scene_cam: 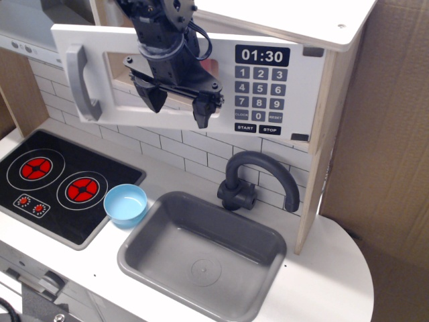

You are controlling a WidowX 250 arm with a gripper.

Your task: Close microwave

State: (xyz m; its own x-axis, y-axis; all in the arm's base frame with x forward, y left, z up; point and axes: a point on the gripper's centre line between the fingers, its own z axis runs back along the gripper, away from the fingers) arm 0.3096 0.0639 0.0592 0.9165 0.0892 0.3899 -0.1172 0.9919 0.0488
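Observation:
The toy microwave (268, 87) sits under the white top shelf, with a black keypad and the clock digits 01:30. Its wide white door (100, 47) with a grey curved handle (79, 82) stands partly open, a wide gap showing on the handle side. My black gripper (177, 107) is open and empty, its two fingers pointing down and resting against the door's clear window. The arm hides most of the window.
A black faucet (258, 178) rises behind the grey sink (201, 251). A light blue bowl (125, 204) sits between the sink and the black stovetop (57, 184) with red rings. A grey range hood (27, 30) hangs at the upper left. Cardboard stands to the right.

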